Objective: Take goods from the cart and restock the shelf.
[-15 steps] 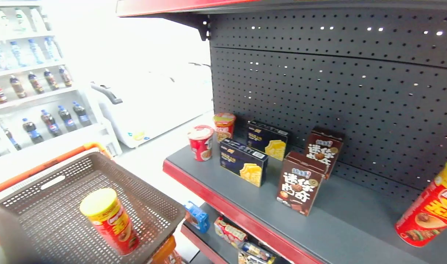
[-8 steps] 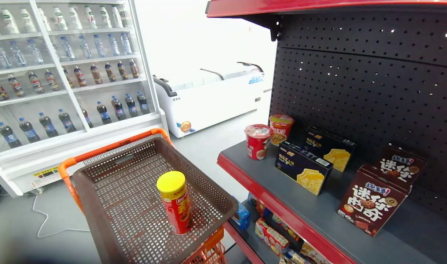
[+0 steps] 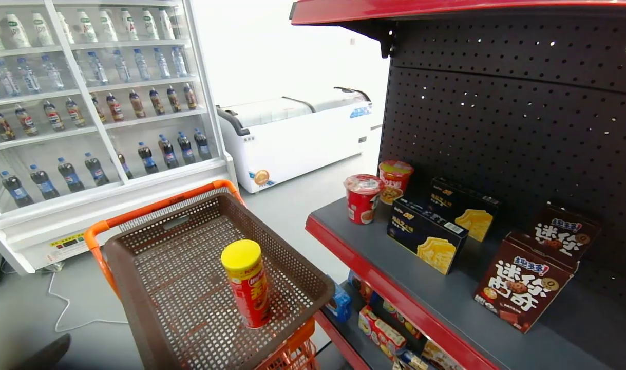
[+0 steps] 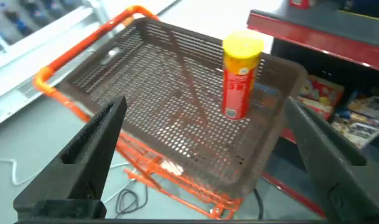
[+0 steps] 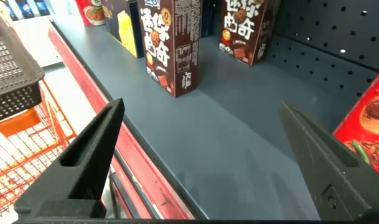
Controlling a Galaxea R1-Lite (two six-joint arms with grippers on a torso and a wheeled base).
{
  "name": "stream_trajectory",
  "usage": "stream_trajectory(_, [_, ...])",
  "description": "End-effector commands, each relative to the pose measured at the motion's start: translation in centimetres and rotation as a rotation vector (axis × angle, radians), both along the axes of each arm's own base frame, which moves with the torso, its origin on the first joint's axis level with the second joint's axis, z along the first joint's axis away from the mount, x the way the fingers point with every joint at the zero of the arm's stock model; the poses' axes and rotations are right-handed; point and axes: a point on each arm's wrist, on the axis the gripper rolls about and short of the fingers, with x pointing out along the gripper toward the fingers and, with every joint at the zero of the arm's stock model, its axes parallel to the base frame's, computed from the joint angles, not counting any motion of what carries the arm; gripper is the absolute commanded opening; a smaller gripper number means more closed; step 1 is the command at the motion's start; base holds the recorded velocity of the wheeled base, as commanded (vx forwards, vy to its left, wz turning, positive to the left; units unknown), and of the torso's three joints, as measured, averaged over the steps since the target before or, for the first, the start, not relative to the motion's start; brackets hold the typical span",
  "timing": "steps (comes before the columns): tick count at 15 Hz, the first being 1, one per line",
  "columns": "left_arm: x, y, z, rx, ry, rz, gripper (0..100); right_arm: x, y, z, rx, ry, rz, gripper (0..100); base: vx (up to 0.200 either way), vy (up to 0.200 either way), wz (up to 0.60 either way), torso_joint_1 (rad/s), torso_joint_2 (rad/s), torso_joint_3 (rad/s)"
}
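- Head view: the camera shows the shelf (image 3: 379,241) and the cart basket (image 3: 287,249), where the chip can (image 3: 246,284) stands upright, the next thing to pick.
- Left wrist view: the left gripper (image 4: 205,106) hangs beside the basket with the can ahead, fingers spread.
- Right wrist view: the right gripper (image 5: 198,109) is over the shelf, fingers spread and empty.

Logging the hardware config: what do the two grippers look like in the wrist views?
The left gripper and right gripper look identical. Each has two matte black fingers, flat-sided and angular, wide at the base and tapering to a narrow wedge tip. One finger on each has what looks like a small round hole or screw near its base.
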Motion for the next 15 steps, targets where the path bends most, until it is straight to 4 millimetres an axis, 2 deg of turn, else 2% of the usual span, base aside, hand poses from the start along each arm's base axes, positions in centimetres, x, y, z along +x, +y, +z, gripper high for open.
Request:
stream_trajectory(1, [5.0, -1.6, -3.1, 0.017, 0.214, -0.15, 100, 0.0, 0.0, 0.0, 0.0, -0.001, 0.001, 100, 0.0, 0.0, 0.0, 0.0, 0.0, 0.0])
stream_trajectory(3, [6.7, -2.9, -5.9, 0.013, 0.217, -0.274, 100, 0.0, 0.0, 0.0, 0.0, -0.001, 0.001, 100, 0.0, 0.0, 0.0, 0.0, 0.0, 0.0])
stream_trajectory(5, [8.3, -3.5, -8.3, 0.019, 0.257, -0.289, 100, 0.0, 0.0, 0.0, 0.0, 0.0, 0.001, 100, 0.0, 0.0, 0.0, 0.0, 0.0, 0.0])
stream_trajectory(10, [12.7, -4.3, -11.3, 0.024, 0.335, -0.264, 100, 0.0, 0.0, 0.0, 0.0, 0.0, 0.001, 100, 0.0, 0.0, 0.0, 0.0, 0.0, 0.0])
stream_trajectory(15, [15.5, -4.8, -13.2, 0.056, 0.38, -0.255, 100, 0.0, 0.0, 0.0, 0.0, -0.001, 0.001, 100, 0.0, 0.0, 0.0, 0.0, 0.0, 0.0])
